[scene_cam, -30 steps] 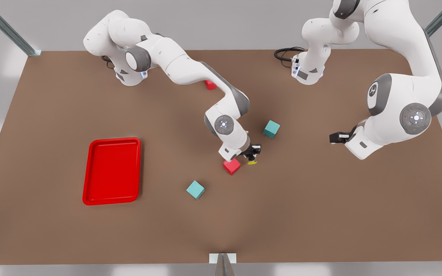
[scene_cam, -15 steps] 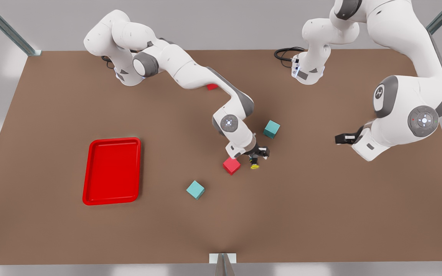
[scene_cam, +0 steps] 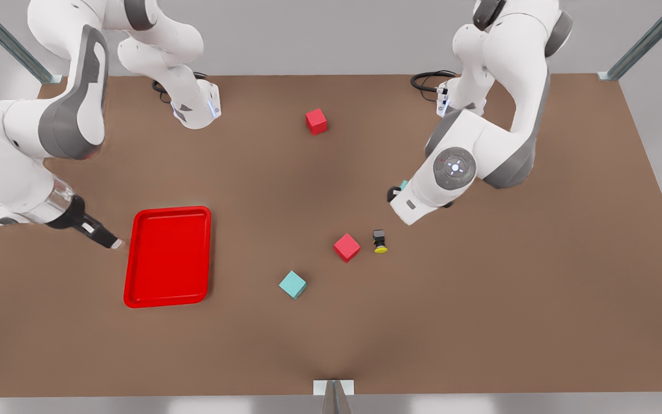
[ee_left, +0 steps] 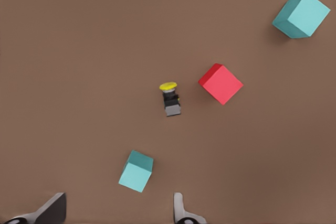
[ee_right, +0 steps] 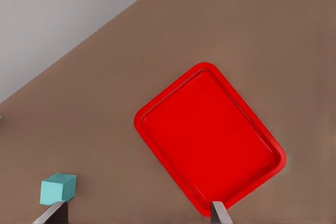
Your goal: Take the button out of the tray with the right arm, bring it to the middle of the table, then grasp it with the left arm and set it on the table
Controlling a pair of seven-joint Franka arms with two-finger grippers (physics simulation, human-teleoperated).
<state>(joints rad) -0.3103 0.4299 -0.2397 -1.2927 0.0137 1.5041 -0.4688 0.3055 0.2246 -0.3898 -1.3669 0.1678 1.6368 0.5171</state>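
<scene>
A: Front view, item one: the button (scene_cam: 380, 241). Where?
B: Lying on its side on the brown table (scene_cam: 480, 322), near mid-table, yellow cap toward 6 o'clock. A red cube (scene_cam: 346, 248) sits just beside it at 9 o'clock, not touching.

A: Item two, the tray (scene_cam: 168, 257)?
B: Bright red, flat on the table well apart from the button at 9 o'clock. Nothing lies in it.

A: The grippers?
B: The left gripper (scene_cam: 395, 191) hangs at 1 o'clock of the button, mostly hidden under its own white wrist. In the left wrist view its fingertips (ee_left: 52, 209) stand wide apart with nothing between them; the button (ee_left: 170, 98), red cube (ee_left: 221, 83) and two teal cubes, one near (ee_left: 136, 171) and one far (ee_left: 301, 16), lie on the table beyond.
The right gripper (scene_cam: 103, 235) hovers at the tray's edge on the front view's left. In the right wrist view its fingertips (ee_right: 220, 213) are spread wide and hold nothing; the tray (ee_right: 157, 109) lies below.

A: Other stock?
B: A second red cube (scene_cam: 316, 121) at 11 o'clock of the button, a teal cube (scene_cam: 292, 284) at 8 o'clock.
</scene>
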